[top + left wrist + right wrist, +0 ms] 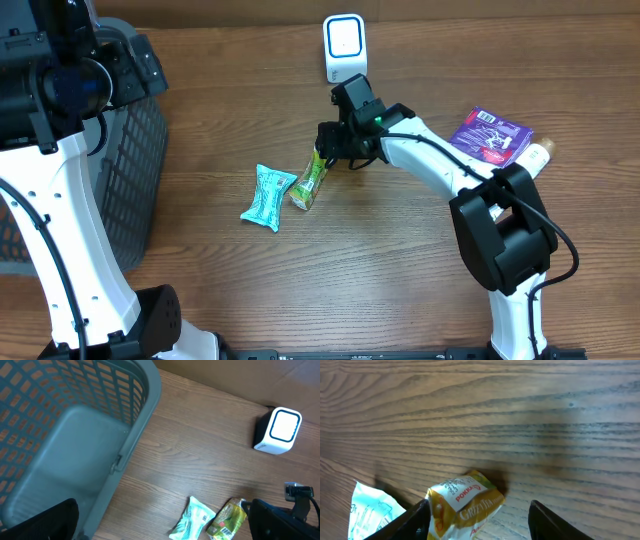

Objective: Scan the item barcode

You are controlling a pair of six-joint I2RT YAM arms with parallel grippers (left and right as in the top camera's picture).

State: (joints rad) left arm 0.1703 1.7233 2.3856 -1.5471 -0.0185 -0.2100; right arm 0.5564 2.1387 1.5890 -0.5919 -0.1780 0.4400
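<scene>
A yellow-green tea packet [309, 182] lies on the wooden table, with its barcode showing in the left wrist view [227, 519]. My right gripper [332, 150] hangs low over its upper end. In the right wrist view the packet [465, 505] sits between the open jaws of that gripper [480, 520], close against the left finger, with a wide gap to the right finger. The white scanner [343, 47] with a blue ring stands at the back. My left gripper [160, 530] is wide open and empty, high over the basket's edge.
A grey mesh basket [130, 170] fills the left side. A teal packet [267, 197] lies just left of the tea packet. A purple packet [490, 135] and a beige bottle [540, 152] rest at the right, behind my right arm.
</scene>
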